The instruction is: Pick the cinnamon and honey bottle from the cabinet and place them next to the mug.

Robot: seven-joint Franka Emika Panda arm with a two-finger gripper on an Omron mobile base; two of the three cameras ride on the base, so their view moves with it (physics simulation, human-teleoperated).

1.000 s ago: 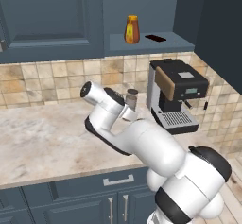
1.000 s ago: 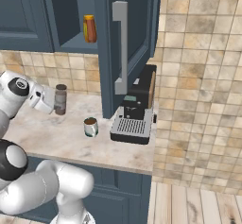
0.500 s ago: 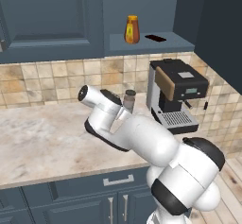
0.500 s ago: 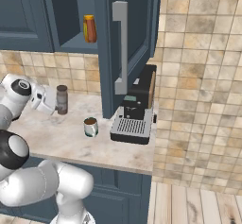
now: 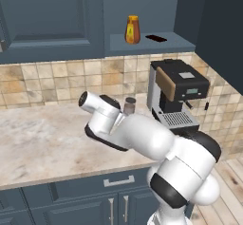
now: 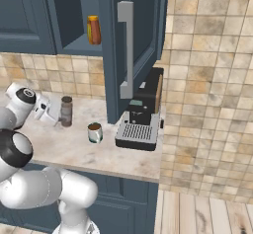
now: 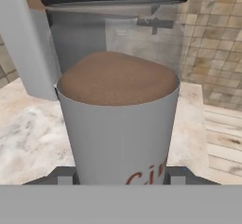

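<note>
My gripper (image 6: pixel 60 115) is shut on the cinnamon (image 6: pixel 65 111), a slim brown jar with a grey cap, held upright low over the counter (image 6: pixel 74 149). The hand view has the cinnamon (image 7: pixel 118 119) between my dark fingertips (image 7: pixel 64 175). From the left base view the jar's cap (image 5: pixel 129 104) peeks over my arm. The pale mug (image 6: pixel 95 132) with dark liquid stands a short way right of the jar. Up in the open niche of the blue-grey cabinet (image 6: pixel 74 48) stands the amber honey bottle (image 6: pixel 93 29), also seen at honey bottle (image 5: pixel 132 29).
A black and brown coffee machine (image 6: pixel 142 114) stands right of the mug, under the swung-open cabinet door (image 6: pixel 129 45). A small dark flat item (image 5: pixel 155 38) lies on the niche shelf beside the honey. Bare marble counter (image 5: pixel 42 143) stretches left of my arm.
The hand has come down a little with the cinnamon held, bringing the jar closer to the counter. Mug and honey bottle stay put.
</note>
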